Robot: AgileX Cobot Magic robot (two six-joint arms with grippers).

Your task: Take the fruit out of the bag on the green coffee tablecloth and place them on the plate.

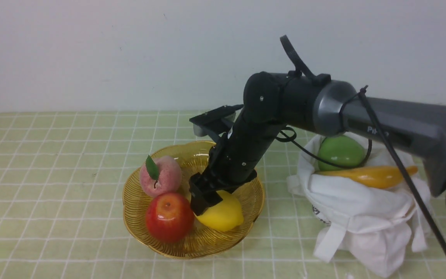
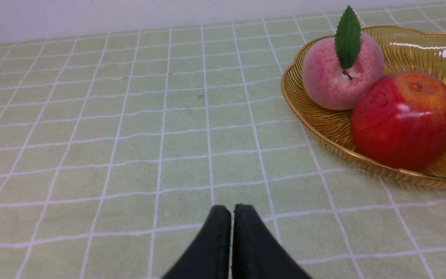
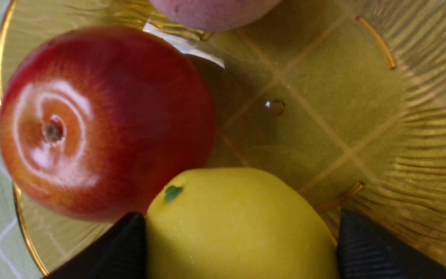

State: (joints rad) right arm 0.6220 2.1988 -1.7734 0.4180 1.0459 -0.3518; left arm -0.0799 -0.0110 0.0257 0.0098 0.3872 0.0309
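The yellow lemon [image 1: 223,215] lies in the amber plate [image 1: 130,211], beside a red apple and a peach. My right gripper [image 1: 206,204] reaches down into the plate and is shut on the lemon [image 3: 238,228], one finger against each side. The white bag [image 1: 362,221] sits on the green checked tablecloth [image 1: 52,174] to the right, with the green apple [image 1: 341,152] and the banana [image 1: 370,175] lying in its open mouth. My left gripper [image 2: 231,211] is shut and empty, low over bare cloth left of the plate [image 2: 323,128]. It does not show in the front view.
A shiny red apple [image 1: 168,217] and a fuzzy pink peach [image 1: 160,176] fill the plate's left half, the apple touching the lemon. My right arm [image 1: 362,112] spans above the bag. A white wall stands behind the table.
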